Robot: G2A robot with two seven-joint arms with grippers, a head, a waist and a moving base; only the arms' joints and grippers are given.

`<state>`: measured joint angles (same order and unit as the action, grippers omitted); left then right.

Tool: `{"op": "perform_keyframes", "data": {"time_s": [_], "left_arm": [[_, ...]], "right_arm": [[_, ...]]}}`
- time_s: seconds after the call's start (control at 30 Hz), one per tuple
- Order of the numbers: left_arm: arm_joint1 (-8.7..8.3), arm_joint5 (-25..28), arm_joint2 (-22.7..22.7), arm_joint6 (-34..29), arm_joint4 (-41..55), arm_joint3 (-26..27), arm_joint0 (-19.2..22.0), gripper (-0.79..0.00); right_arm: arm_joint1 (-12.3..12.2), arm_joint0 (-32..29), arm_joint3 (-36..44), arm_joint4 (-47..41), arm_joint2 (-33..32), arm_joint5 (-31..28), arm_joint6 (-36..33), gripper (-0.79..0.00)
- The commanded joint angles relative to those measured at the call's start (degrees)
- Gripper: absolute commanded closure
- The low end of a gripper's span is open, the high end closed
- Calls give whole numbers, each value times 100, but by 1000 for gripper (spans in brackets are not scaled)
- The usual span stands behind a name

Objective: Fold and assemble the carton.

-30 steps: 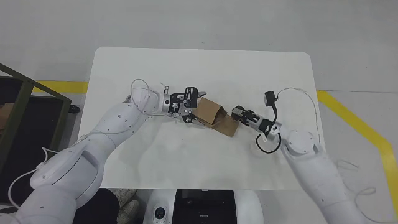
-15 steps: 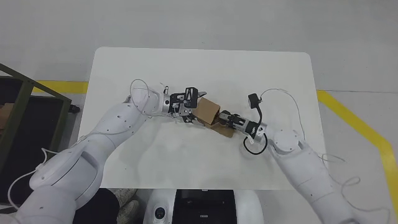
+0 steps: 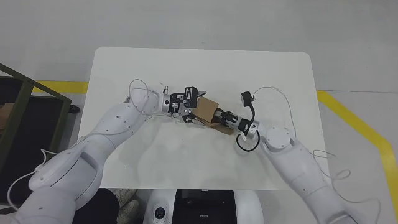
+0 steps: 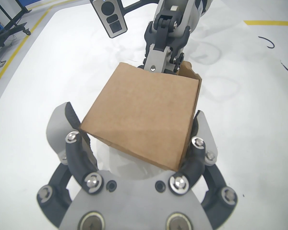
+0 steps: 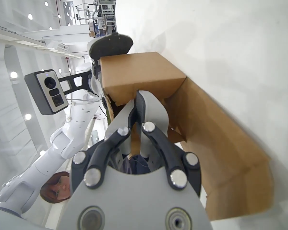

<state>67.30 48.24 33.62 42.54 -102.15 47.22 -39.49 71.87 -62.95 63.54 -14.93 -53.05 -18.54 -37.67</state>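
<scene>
Worktop (image 3: 124,74) centre is occupied by the carton (image 3: 208,111). Its left end sits between the open jaws of the left gripper (image 4: 135,118); its open right end is pushed by the shut jaws of the right gripper (image 5: 136,106). End closing is judged in hand; next, the pushed flap should be turned inward.

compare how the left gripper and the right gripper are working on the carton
Spread: the left gripper's fingers stand wide apart, straddling the carton's whole width; the right gripper's are nearly together, pushing at the carton's end flap.
End: the left gripper straddles one end, the right gripper pushes at the opposite end, where flaps stand open.
Shared: both are at the same carton, facing each other across it over the white table.
</scene>
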Motion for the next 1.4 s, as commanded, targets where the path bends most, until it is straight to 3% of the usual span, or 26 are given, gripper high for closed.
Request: {"op": "perform_keyframes", "data": {"time_s": [0.0, 0.57, 0.77, 1.2, 1.37], "left_arm": [[-4, 5, 7, -4, -3, 7, -3, -785], [-1, 79, -5, -86, -43, 101, -24, -785], [3, 87, 9, -58, -19, 50, -7, -785], [-7, 80, 36, 52, -24, -38, 6, -785], [-9, 69, 40, 69, -35, -50, 10, -785]], "right_arm": [[27, 72, -85, -30, 40, -14, -47, 0], [264, 524, -818, -464, 295, -362, -523, 0], [219, 493, -854, -330, 150, -493, -584, 0], [-286, -769, 578, 165, -1202, -391, -208, 0], [-453, -1371, 1362, 570, -1577, 168, -360, 0]]}}
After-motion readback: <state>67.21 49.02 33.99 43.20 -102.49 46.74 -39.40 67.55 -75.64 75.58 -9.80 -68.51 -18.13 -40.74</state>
